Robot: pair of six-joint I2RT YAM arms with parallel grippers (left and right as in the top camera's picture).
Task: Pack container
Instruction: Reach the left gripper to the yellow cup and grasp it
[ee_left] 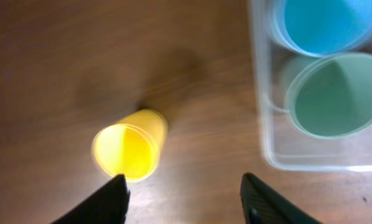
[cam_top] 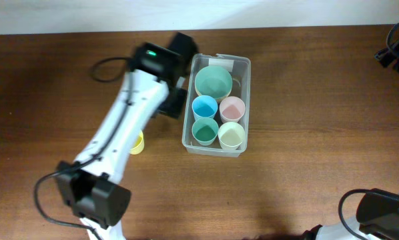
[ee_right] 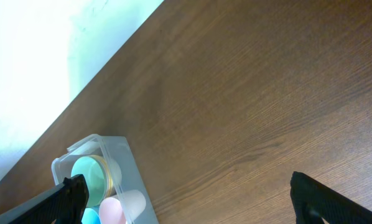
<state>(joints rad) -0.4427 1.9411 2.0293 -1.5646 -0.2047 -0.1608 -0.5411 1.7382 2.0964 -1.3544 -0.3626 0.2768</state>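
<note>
The clear container [cam_top: 245, 100] stands at mid-table, its white label at the far short end. It holds a green bowl [cam_top: 213, 81], a blue cup [cam_top: 204, 107], a pink cup [cam_top: 231, 108], a green cup [cam_top: 205, 131] and a pale yellow-green cup [cam_top: 231, 135]. A yellow cup [cam_top: 139, 143] stands upright on the table left of the container [ee_left: 260, 93]; the left wrist view shows its open mouth [ee_left: 127, 149]. My left gripper [ee_left: 183, 190] is open and empty, above the table between the yellow cup and the container's near corner. My right gripper [ee_right: 195, 202] is open and empty, far from the container [ee_right: 127, 168].
My left arm [cam_top: 129, 127] runs from the front left up beside the container's left wall and covers part of the yellow cup. Dark parts of the right arm and cables [cam_top: 396, 50] sit at the far right edge. A pale wall [ee_right: 43, 56] lies beyond the table's far edge.
</note>
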